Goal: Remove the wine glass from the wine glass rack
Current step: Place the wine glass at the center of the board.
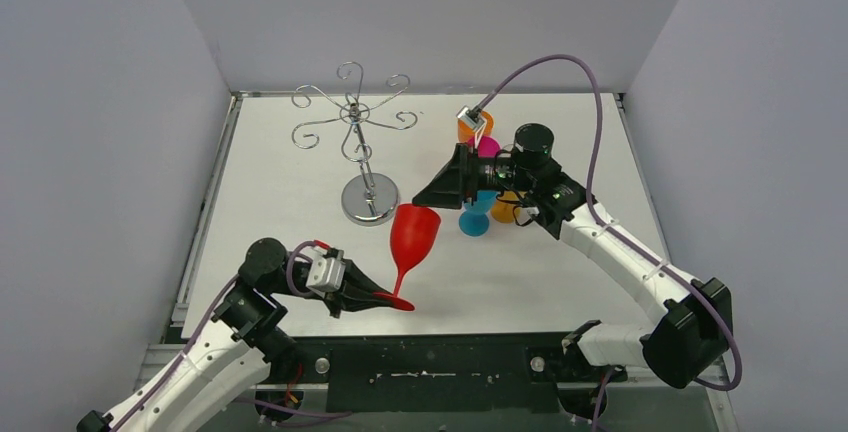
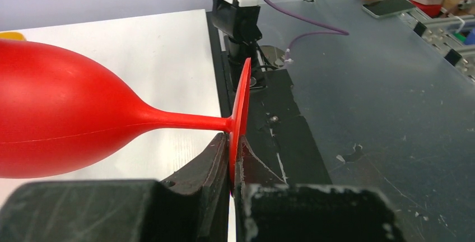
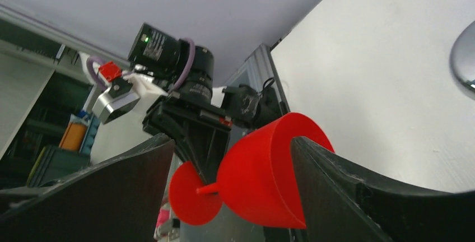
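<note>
A red wine glass point(image 1: 413, 232) hangs tilted over the table's front, bowl up and away. My left gripper point(image 1: 375, 297) is shut on the rim of its round foot point(image 2: 241, 105); in the left wrist view the gripper point(image 2: 232, 141) pinches the foot edge while the bowl point(image 2: 56, 119) fills the left. The wine glass rack point(image 1: 355, 117) stands at the back left on its shiny base point(image 1: 369, 199), its curled arms bare. My right gripper point(image 1: 422, 195) is open, level with the bowl's rim and just to its right. In the right wrist view the glass point(image 3: 263, 180) shows between that gripper's point(image 3: 231, 141) spread fingers.
Behind the right gripper stand more glasses: a blue one point(image 1: 475, 217), a pink one point(image 1: 487, 147) and two orange ones point(image 1: 470, 130) point(image 1: 505, 210). Grey walls close in the white table point(image 1: 290, 242) on three sides. A purple cable point(image 1: 560, 62) arcs over the right arm.
</note>
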